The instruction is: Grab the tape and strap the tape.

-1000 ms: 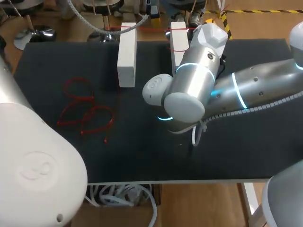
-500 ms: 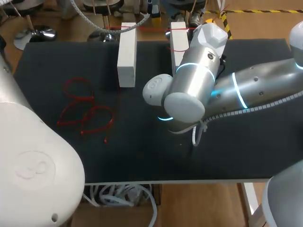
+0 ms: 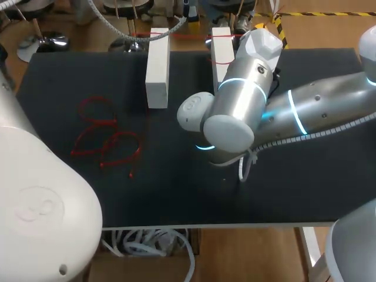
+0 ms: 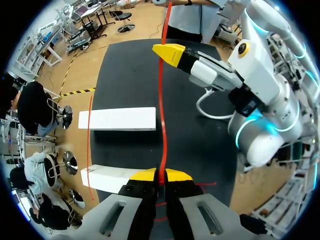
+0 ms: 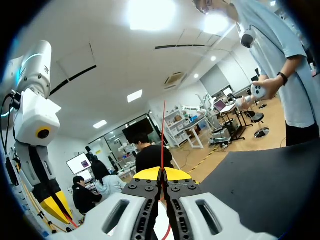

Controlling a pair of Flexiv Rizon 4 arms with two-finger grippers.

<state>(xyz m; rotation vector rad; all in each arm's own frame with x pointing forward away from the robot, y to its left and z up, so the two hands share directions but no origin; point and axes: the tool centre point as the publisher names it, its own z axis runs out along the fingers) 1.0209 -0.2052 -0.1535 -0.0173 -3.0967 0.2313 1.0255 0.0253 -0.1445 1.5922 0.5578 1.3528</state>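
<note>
A thin red tape [image 4: 161, 100] runs taut between my two grippers. My left gripper [image 4: 160, 176] is shut on one end, just above the near white block [image 4: 107, 177]. My right gripper [image 4: 170, 52] holds the other end past the far white block [image 4: 120, 118]. In the right wrist view my right gripper [image 5: 161, 174] is shut on the tape [image 5: 163, 130], which leads straight ahead. A second red strand [image 3: 182, 36] lies across the far ends of both blocks [image 3: 157, 67]. Both grippers' yellow tips show at the far side of the head view.
Loose red strands [image 3: 108, 138] lie tangled on the black table's left part. My right arm [image 3: 235, 111] covers the table's middle, and my left arm's housing [image 3: 41, 200] fills the near left corner. The table's front edge [image 3: 235, 224] is close.
My left arm's housing has shifted slightly toward the near left in the head view. The right arm, the blocks and the strands have not moved.
</note>
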